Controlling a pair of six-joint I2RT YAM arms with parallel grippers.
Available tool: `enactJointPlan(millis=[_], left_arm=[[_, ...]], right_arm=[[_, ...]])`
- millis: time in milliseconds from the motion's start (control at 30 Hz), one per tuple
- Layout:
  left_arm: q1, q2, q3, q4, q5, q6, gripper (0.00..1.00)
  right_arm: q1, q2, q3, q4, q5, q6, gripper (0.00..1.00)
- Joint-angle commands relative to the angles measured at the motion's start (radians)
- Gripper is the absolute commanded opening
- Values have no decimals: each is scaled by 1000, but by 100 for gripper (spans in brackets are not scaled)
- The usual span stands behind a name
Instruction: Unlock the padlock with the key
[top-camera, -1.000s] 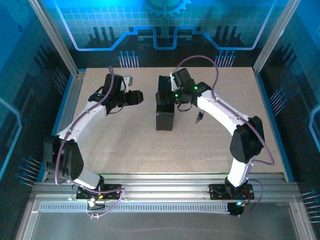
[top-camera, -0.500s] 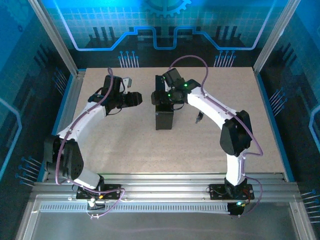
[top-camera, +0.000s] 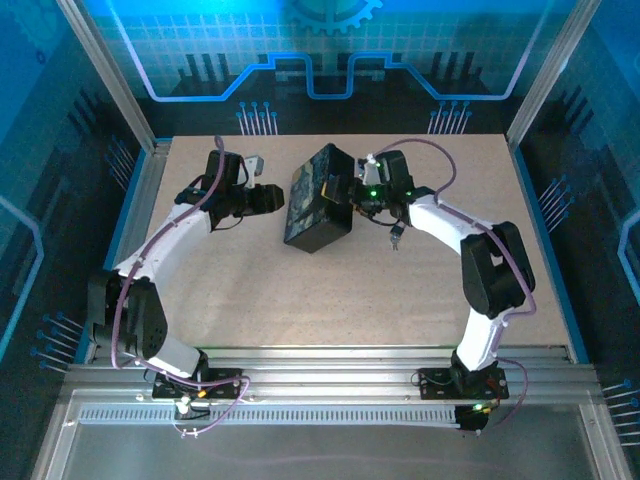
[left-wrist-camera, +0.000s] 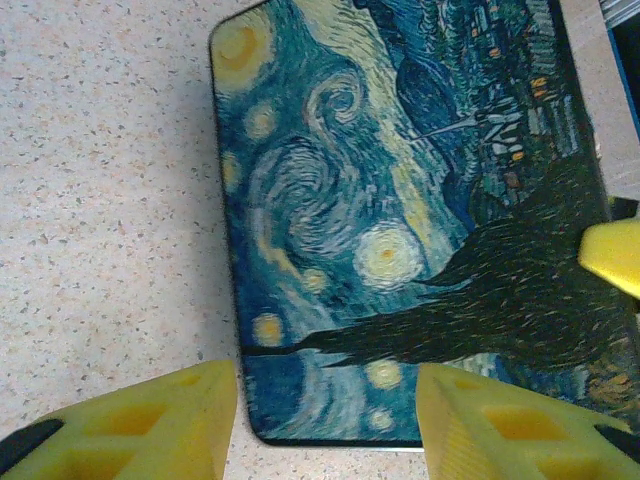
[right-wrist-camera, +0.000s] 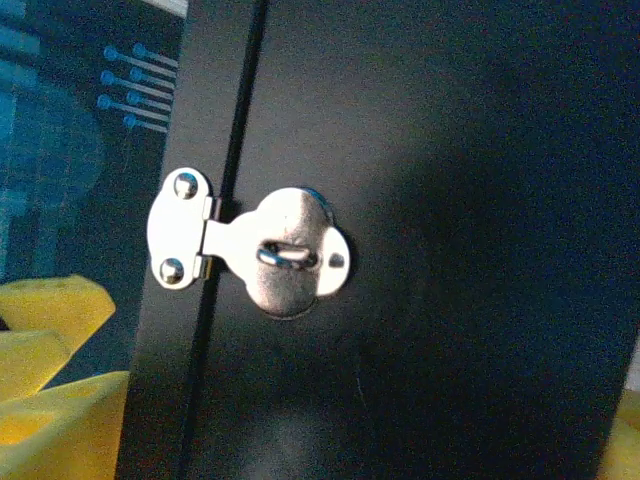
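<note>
— Where is the key at this moment?
— The key (top-camera: 397, 238) lies on the table (top-camera: 250, 290), a small dark piece just beside my right forearm, on the side toward my bases. Neither of my hands touches it.
— How does it lie relative to your right hand?
— Near, but apart. My right gripper (top-camera: 347, 190) is up against the painted box (top-camera: 312, 212). The key sits back along the arm from it, closer to the near edge of the table.
— Does that hand have hold of the box?
— Its jaws stand very wide, with the box between them. From the right wrist I see one yellow finger (right-wrist-camera: 50, 345) at the box's left edge and a sliver of the other at the far right. Between them is the black side with its silver hasp (right-wrist-camera: 250, 250), folded over a staple loop. Whether the fingers actually press on the box I cannot tell.
— How does the box sit?
— Tilted, with the painted lid turned up and toward my left arm.
— And the left hand?
— My left gripper (left-wrist-camera: 325, 415) hovers at the near end of the lid, about half open, with nothing clamped between its fingertips (left-wrist-camera: 150, 420). The key is well apart from this hand, with the box between them
</note>
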Motion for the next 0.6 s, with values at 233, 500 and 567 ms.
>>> enactJointPlan(millis=[233,500,567], left_arm=[[-6,24,38,-21,26,-22,50],[-7,41,53,-27,30,-21,50],[-6,41,55,-31,28,-18,50]], right_arm=[[-10,110,17,-234,-15,-163,100],[33,191,139,-391,47,-230,100],[47,211,173,-449,104,-265,100]])
